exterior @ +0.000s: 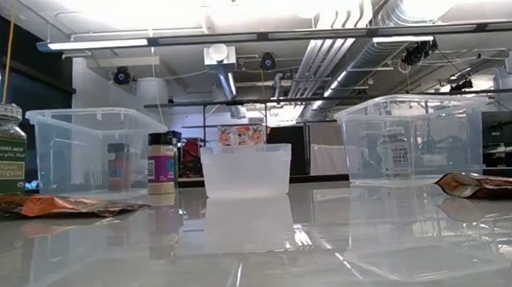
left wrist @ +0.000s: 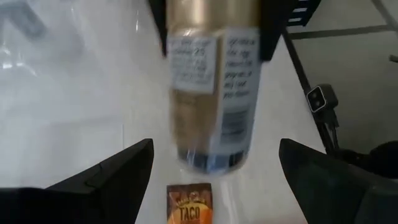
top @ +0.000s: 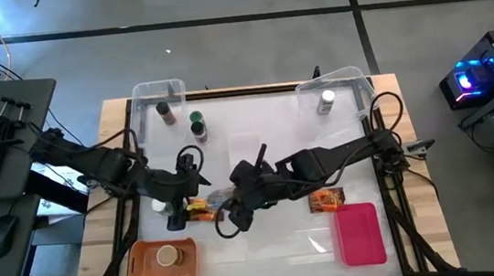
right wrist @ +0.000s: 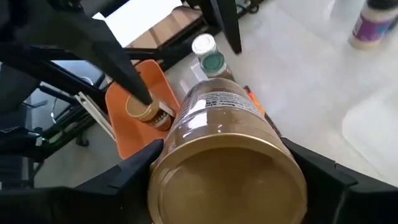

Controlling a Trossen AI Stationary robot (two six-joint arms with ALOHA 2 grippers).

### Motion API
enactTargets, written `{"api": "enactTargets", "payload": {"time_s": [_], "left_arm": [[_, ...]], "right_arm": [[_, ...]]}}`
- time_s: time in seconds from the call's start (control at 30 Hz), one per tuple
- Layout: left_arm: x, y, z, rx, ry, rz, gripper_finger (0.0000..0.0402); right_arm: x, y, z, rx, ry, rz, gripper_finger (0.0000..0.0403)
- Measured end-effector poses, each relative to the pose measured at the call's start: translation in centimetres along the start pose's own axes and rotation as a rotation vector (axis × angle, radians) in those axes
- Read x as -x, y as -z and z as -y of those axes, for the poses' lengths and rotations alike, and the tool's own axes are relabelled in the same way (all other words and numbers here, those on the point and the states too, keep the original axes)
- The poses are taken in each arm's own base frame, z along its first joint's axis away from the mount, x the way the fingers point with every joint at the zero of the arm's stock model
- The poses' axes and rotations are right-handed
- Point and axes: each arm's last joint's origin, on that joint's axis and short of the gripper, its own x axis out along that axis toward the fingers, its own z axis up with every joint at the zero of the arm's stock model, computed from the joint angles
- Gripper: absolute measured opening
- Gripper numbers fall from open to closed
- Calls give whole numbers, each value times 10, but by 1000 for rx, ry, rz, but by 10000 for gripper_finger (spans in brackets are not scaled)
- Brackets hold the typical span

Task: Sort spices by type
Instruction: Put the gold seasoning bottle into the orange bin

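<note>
The tan-lidded spice jar (right wrist: 227, 168) sits clamped in the right gripper (top: 239, 214), above the middle of the table (top: 256, 132) between the two arms. The left gripper (top: 177, 211) faces it, jaws spread wide and holding nothing. This looks like a handover step: next the left jaws must close around the jar's body, probably bound for the orange tray (top: 141, 268), where a like jar (top: 167, 255) rests.

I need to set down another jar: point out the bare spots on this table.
Free: the far middle between the left clear tub and right clear tub; the front strip between orange tray and pink tray. Crowded: mid-table, where left hand and right hand, gripping a gold-lidded jar, meet over a packet.
</note>
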Motion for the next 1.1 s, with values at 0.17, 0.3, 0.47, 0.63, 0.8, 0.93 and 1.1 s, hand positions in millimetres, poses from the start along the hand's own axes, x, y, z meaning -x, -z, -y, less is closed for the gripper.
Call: {"api": "enactTargets", "payload": {"time_s": [0.17, 0.3, 0.47, 0.63, 0.8, 0.93, 1.1], "left_arm": [[1, -4, 1, -2, 19, 38, 335], [-2, -4, 3, 14, 59, 24, 335], [-5, -5, 4, 8, 94, 10, 335], [-13, -6, 3, -16, 126, -18, 335], [-16, -6, 4, -41, 125, -25, 311], [-17, -6, 4, -40, 125, -17, 256], [-17, -8, 5, -33, 138, 2, 244]], "right_arm": [[0, -7, -5, 48, -61, 55, 273], [0, -8, -7, 92, -79, 69, 273], [1, -10, -10, 142, -112, 91, 273], [1, -14, -14, 171, -156, 129, 273], [0, -10, -11, 172, -148, 65, 273], [0, -10, -10, 173, -139, 63, 273], [1, -10, -11, 151, -146, 66, 291]]}}
